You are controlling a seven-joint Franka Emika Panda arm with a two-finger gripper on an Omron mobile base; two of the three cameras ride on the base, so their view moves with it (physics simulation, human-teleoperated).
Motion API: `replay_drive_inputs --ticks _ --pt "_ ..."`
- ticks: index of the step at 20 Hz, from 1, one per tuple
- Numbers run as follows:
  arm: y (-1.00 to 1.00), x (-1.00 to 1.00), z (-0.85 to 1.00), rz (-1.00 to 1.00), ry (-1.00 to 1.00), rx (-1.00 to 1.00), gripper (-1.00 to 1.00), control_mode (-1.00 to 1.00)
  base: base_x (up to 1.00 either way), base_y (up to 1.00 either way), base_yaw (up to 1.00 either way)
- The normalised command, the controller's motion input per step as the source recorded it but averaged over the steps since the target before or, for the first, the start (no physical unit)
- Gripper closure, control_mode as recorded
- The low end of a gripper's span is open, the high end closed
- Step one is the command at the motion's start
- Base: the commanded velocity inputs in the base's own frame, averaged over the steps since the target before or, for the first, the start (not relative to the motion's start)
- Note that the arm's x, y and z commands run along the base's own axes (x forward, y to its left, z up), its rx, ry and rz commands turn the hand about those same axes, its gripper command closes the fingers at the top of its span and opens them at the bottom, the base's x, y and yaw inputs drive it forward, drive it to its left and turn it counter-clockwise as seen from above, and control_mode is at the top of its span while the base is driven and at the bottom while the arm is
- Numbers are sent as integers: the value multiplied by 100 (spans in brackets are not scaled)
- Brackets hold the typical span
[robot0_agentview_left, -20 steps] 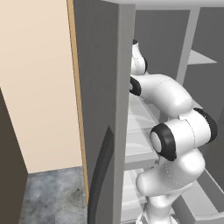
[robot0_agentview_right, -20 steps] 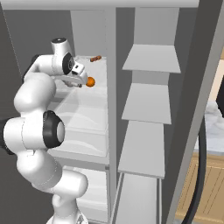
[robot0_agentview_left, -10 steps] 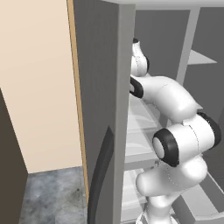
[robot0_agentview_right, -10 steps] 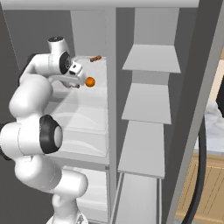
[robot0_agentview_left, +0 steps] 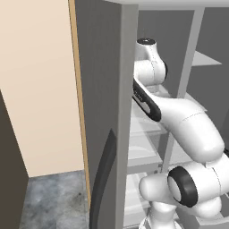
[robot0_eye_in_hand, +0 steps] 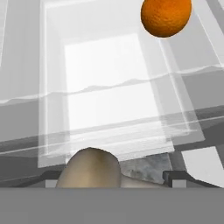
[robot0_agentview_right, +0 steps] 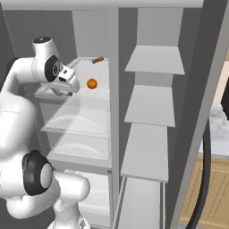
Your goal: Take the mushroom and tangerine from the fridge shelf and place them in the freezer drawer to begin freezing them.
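Note:
A tan-beige mushroom [robot0_eye_in_hand: 89, 168] sits between my gripper's [robot0_eye_in_hand: 111, 180] dark fingertips [robot0_eye_in_hand: 175, 177], which are shut on it. In the right base view the gripper [robot0_agentview_right: 61, 91] hangs over the front left of the clear fridge shelf [robot0_agentview_right: 85, 112]. The bright orange tangerine [robot0_agentview_right: 91, 83] rests on that shelf, a little beyond and to the right of the hand, apart from it. It also appears at the top right of the hand view as the tangerine [robot0_eye_in_hand: 166, 16]. A pale white box-like drawer [robot0_eye_in_hand: 105, 87] shows below through the clear shelves. The freezer drawer [robot0_agentview_right: 91, 197] is low in the fridge.
A small brown item [robot0_agentview_right: 98, 59] lies at the back of the upper shelf. The grey fridge door [robot0_agentview_left: 107, 112] stands open at my left, hiding the hand there. Inner shelves [robot0_agentview_right: 150, 107] are stacked on the right, past a centre divider [robot0_agentview_right: 114, 89].
The hand has drawn back from the tangerine toward the shelf's front left and dropped slightly, with the mushroom still in its grip. The tangerine has not moved.

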Motion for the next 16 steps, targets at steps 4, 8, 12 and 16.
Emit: replay_drive_inputs --ticks 4,8,12,16 --pt "-26 -100 20 0 -2 11 100 -100 0 0 0" --pt "-29 -100 -2 -1 0 11 100 -100 0 0 0" --pt "-18 -65 -20 0 1 1 100 -100 0 0 0" --pt "0 -1 0 0 0 0 100 -100 0 0 0"
